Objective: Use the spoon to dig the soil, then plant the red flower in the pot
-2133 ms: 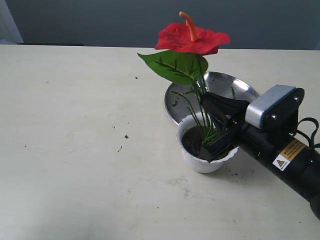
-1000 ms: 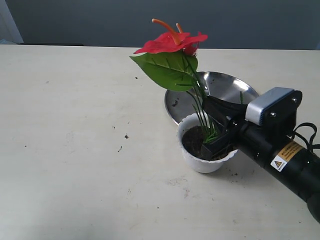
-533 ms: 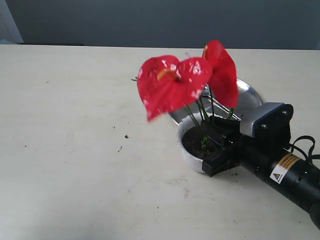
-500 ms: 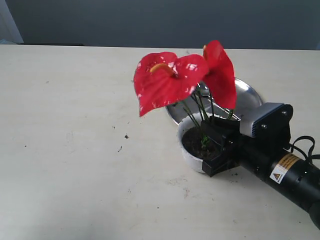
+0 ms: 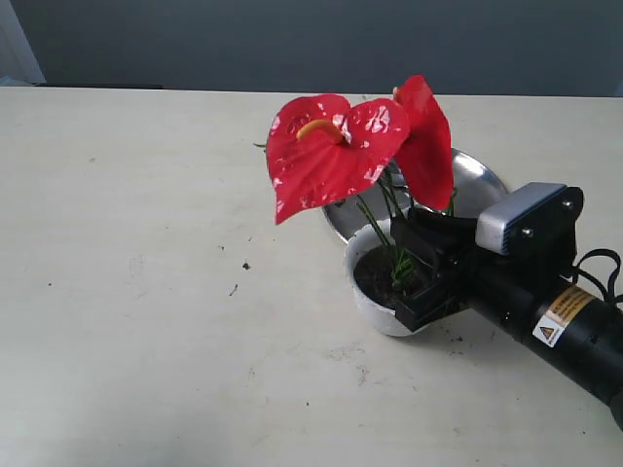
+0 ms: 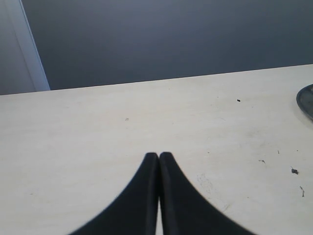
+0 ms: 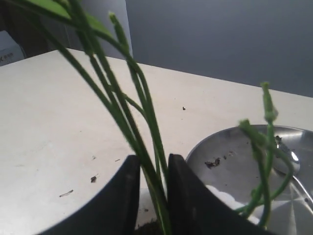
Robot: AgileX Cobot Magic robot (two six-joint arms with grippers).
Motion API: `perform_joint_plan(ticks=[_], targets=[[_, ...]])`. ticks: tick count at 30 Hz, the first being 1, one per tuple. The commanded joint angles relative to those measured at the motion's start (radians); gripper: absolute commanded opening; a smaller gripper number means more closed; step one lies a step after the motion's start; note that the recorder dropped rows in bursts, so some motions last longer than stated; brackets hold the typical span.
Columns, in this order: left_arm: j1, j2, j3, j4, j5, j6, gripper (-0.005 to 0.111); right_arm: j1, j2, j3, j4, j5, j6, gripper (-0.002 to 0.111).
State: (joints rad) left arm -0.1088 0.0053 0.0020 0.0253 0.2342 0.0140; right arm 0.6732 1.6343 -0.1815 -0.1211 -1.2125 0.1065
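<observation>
The left gripper [image 6: 159,155] is pinched shut over the pale, speckled tabletop [image 6: 73,147]. The red flower [image 5: 326,156], with glossy heart-shaped blooms, stands in crumbly dark soil [image 5: 375,274] inside the scalloped white pot [image 5: 368,304]. Its thin green stems pass loosely between the slightly parted black jaws of the right gripper [image 7: 152,156].

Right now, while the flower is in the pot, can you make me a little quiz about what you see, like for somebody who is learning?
1. True or false: the red flower has its stems standing in the soil inside the pot.
2. In the exterior view, what lies just behind the pot? A) a shiny steel plate B) a book C) a blue cup
3. Which pincer has its fingers pressed together with nothing between them?

Key: 1 true; 2 A; 3 the left pincer.
</observation>
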Motion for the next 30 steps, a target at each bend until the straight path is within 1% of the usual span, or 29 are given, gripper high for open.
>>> perform_joint_plan(ticks=[1, 4, 9, 19, 20, 23, 24, 30], targets=[[-0.003, -0.005, -0.002, -0.001, -0.002, -0.004, 0.0, -0.003, -0.03, -0.004, 0.0, -0.009, 0.003, 0.021], [-0.003, -0.005, -0.002, -0.001, -0.002, -0.004, 0.0, -0.003, -0.035, -0.004, 0.007, -0.009, 0.003, 0.023], [-0.003, -0.005, -0.002, -0.001, -0.002, -0.004, 0.0, -0.003, -0.035, -0.004, 0.018, -0.009, 0.003, 0.034], [-0.003, -0.005, -0.002, -0.001, -0.002, -0.004, 0.0, -0.003, -0.035, -0.004, 0.016, -0.009, 0.003, 0.036], [-0.003, -0.005, -0.002, -0.001, -0.002, -0.004, 0.0, -0.003, -0.035, -0.004, 0.014, -0.009, 0.003, 0.039], [-0.003, -0.005, -0.002, -0.001, -0.002, -0.004, 0.0, -0.003, -0.035, -0.004, 0.011, -0.009, 0.003, 0.052], [-0.003, -0.005, -0.002, -0.001, -0.002, -0.004, 0.0, -0.003, -0.035, -0.004, 0.015, -0.009, 0.003, 0.054], [-0.003, -0.005, -0.002, -0.001, -0.002, -0.004, 0.0, -0.003, -0.037, -0.004, 0.017, -0.009, 0.003, 0.054]])
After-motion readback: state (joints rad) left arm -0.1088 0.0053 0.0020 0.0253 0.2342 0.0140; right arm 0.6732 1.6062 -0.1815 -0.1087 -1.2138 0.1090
